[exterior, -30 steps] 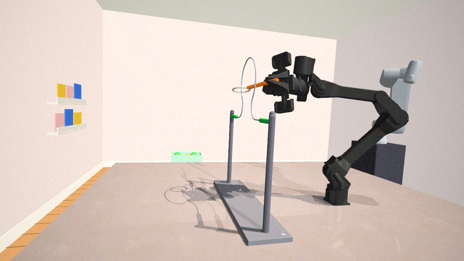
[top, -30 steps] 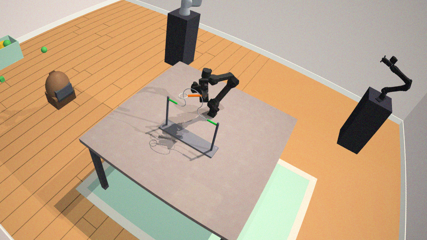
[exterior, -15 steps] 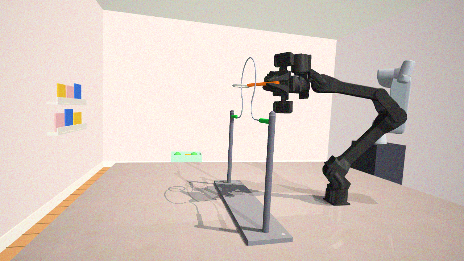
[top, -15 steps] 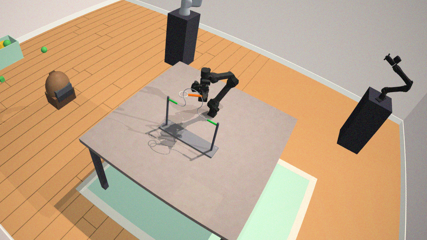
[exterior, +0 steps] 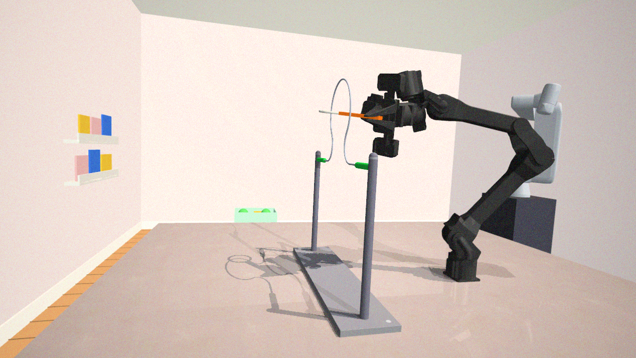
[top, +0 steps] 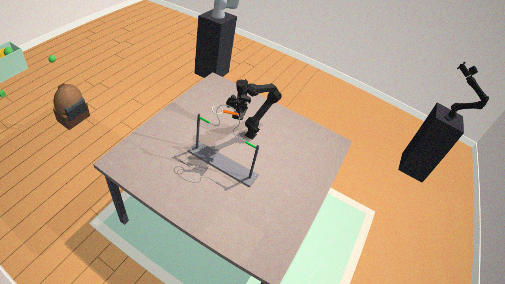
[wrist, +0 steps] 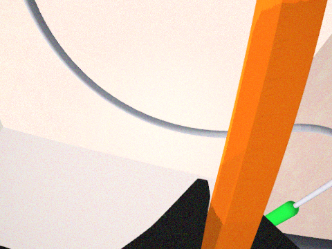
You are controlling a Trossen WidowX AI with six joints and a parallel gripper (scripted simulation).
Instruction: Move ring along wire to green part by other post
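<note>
While claw (exterior: pixel 377 117) pinches orange handle (exterior: pixel 356 115) tight, go slow, keep thin grey wire (exterior: pixel 348 103) in middle of ring (top: pixel 217 109). Ring high on wire loop, at 9 o'clock from claw. Looks threaded, hard to tell. Handle thick, many-sided stick. Wire thin, curvy. Green tip (exterior: pixel 360 166) fat, round.

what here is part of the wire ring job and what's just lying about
Part of the job:
- tool, shut on the orange handle
- ring
- grey wire
- green parts
- two posts on the base plate

Just lying about:
- brown backpack
- green ball on the floor
- mint bin
- wall shelves
- black pedestals
</note>
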